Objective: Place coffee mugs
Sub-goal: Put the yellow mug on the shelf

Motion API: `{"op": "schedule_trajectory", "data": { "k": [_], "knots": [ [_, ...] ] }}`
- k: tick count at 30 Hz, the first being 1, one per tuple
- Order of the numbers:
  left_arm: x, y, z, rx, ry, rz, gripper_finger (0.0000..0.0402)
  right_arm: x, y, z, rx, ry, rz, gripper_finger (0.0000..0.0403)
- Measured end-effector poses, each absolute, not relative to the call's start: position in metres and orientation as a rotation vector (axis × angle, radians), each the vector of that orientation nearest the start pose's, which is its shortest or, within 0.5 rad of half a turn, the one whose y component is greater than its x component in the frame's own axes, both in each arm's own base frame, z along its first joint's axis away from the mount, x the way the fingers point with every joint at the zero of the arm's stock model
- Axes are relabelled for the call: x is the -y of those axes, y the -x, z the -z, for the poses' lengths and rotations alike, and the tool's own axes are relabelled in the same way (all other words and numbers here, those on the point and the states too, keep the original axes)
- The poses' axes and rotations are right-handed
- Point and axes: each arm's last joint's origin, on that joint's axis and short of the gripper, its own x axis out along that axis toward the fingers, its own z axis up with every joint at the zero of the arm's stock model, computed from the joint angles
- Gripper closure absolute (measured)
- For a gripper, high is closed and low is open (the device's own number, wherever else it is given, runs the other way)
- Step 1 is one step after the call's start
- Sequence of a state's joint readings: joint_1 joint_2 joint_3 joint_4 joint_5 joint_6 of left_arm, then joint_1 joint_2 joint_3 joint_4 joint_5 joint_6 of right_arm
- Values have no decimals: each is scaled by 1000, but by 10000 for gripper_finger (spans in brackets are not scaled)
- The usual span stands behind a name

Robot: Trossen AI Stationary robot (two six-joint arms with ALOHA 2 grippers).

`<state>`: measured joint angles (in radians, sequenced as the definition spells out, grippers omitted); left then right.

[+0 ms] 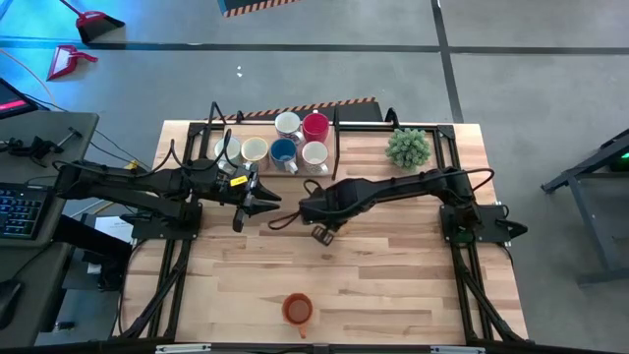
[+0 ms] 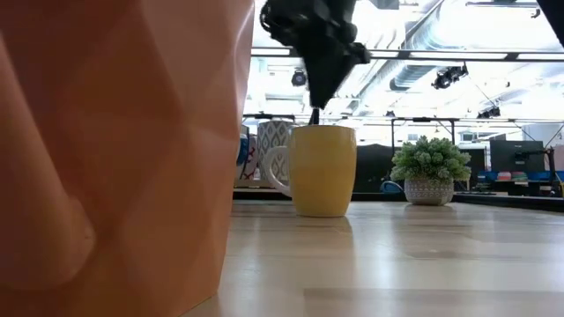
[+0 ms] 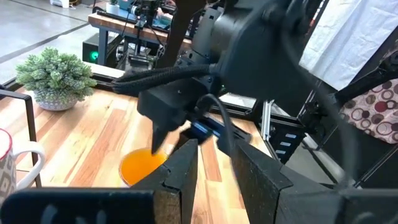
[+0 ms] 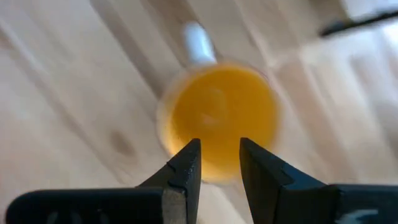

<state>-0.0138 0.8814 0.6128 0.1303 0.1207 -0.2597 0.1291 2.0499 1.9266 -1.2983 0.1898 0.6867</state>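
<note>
A yellow mug [image 4: 217,118] with a white handle [image 2: 275,172] stands upright on the wooden table [image 1: 393,285], near its middle. In the high view my right arm hides it. My right gripper [image 4: 217,158] hangs just above the mug's rim, pointing down, open, with nothing between its fingers; the low view shows one fingertip [image 2: 315,114] above the rim. Left of it, my left gripper [image 3: 214,168] stands open, level and empty, facing the yellow mug [image 3: 140,165]. A red-orange mug [image 1: 298,310] stands near the front edge. Several mugs [image 1: 284,152] sit on a rack at the far left.
A small potted plant [image 1: 408,147] stands at the far right of the table. The red-orange mug [image 2: 115,158] fills the left half of the low view. A black frame rail [image 1: 339,147] borders the mug rack. Bare wood lies along the table's near half.
</note>
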Motion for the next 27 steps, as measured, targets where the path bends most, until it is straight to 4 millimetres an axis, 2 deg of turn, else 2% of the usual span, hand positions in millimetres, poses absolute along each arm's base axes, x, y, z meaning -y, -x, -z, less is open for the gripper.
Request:
{"op": "schedule_trajectory", "data": {
  "k": [5, 10, 20, 27],
  "knots": [
    [6, -200, -287, -156, 267, 116, 308, -45, -389, -269, -1452, -229, 549, 317],
    [6, -199, -285, -177, 267, 113, 308, -49, -384, -269, -1542, -141, 440, 317],
    [6, -199, -281, -219, 269, 107, 308, -67, -385, -270, -1541, -69, 215, 314],
    [6, -199, -281, -213, 270, 108, 308, -67, -395, -271, -1444, -19, 163, 274]
  ]
}}
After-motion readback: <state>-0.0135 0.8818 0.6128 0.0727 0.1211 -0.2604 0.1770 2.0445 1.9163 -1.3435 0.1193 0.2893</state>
